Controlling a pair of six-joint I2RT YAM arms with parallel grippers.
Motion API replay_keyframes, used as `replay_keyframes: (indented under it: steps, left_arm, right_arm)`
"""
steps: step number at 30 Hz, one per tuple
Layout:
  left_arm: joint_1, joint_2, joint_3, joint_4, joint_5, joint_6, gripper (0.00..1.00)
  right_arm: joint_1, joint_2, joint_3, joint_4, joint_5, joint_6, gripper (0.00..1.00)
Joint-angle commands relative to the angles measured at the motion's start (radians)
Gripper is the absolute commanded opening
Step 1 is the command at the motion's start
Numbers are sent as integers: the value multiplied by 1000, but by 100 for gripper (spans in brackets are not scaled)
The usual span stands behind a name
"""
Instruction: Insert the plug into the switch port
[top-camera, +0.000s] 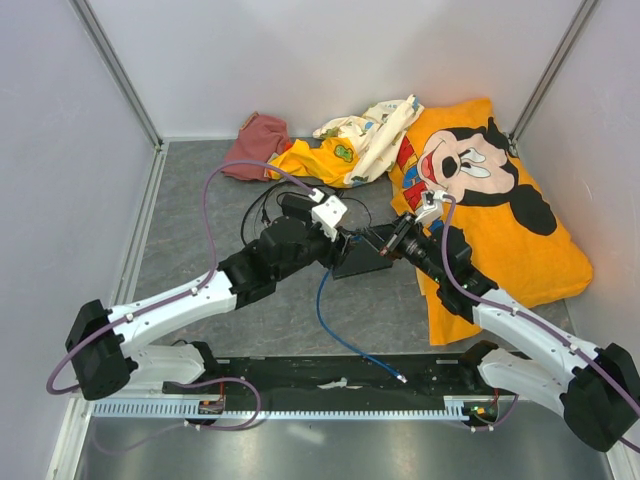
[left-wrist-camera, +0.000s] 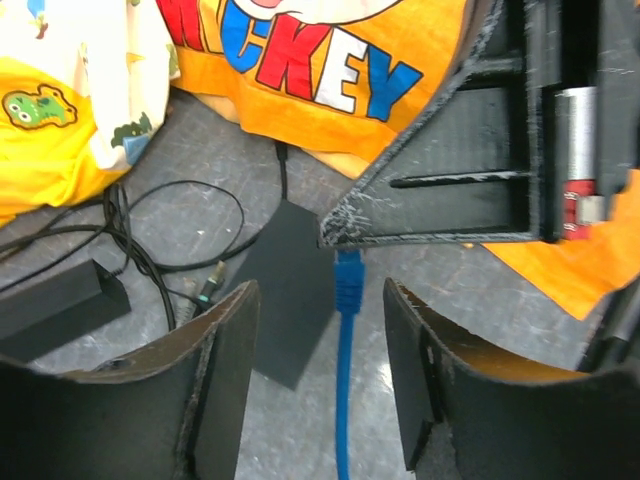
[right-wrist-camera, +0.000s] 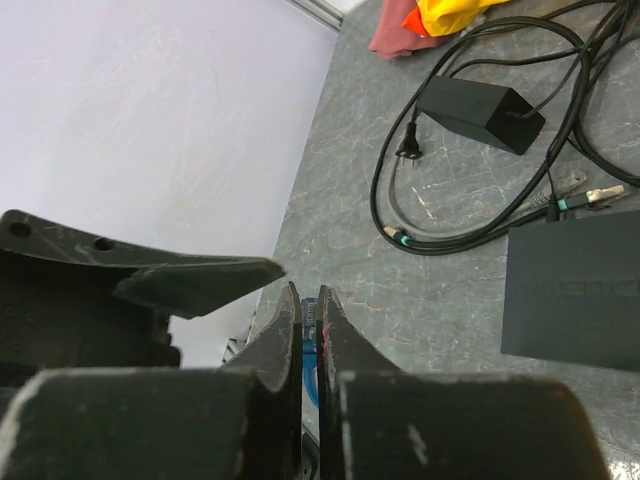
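The thin bright-blue cable (top-camera: 335, 325) runs across the grey floor from the front rail up to the grippers. My right gripper (right-wrist-camera: 309, 296) is shut on its end, and the blue plug (right-wrist-camera: 311, 345) shows only as a sliver between the fingers. In the left wrist view the plug's blue boot (left-wrist-camera: 348, 281) hangs just below the right gripper's black fingers (left-wrist-camera: 450, 170). My left gripper (left-wrist-camera: 320, 300) is open and straddles the cable without touching it. The switch is a flat black box (left-wrist-camera: 290, 290), also in the right wrist view (right-wrist-camera: 575, 290), lying on the floor below both grippers (top-camera: 360, 262).
A black power brick (right-wrist-camera: 480, 100) and loops of thin black cable (right-wrist-camera: 400, 215) lie left of the switch. An orange Mickey pillow (top-camera: 500, 200) fills the right, with yellow and red clothes (top-camera: 330, 150) at the back. White walls enclose the floor.
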Motion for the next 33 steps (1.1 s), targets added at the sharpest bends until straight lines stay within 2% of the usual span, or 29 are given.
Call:
replay_keyframes:
  steps: [1,14,17,20,21,26,27,29,32,33]
  left_arm:
    - [-13,35,7,136,-46,92,56]
    - [-31,80,-5,141,12,106,47]
    - [-31,81,-10,138,6,106,41]
    - [-31,80,-15,132,11,107,40]
    - [-31,80,-16,132,8,107,32]
    - [-31,84,-19,133,12,101,12]
    - [-31,84,-18,133,12,98,2]
    - [-31,78,-27,132,9,78,2]
    - [-30,60,-41,94,-32,17,2]
    - [-30,57,-47,77,-76,-1,2]
  right_arm:
    - [6,-34,-6,23,15,27,0]
    - [4,-38,-10,34,5,36,0]
    - [6,-38,-10,37,3,38,0]
    - [4,-41,-10,38,3,41,0]
    - [6,-41,-10,38,0,40,0]
    - [6,-37,-9,43,-9,40,0]
    - [4,-35,-9,45,-11,36,0]
    - [6,-25,-4,37,-17,9,0]
    - [3,-2,43,-49,-18,-109,30]
    - [1,3,81,-79,-9,-144,48]
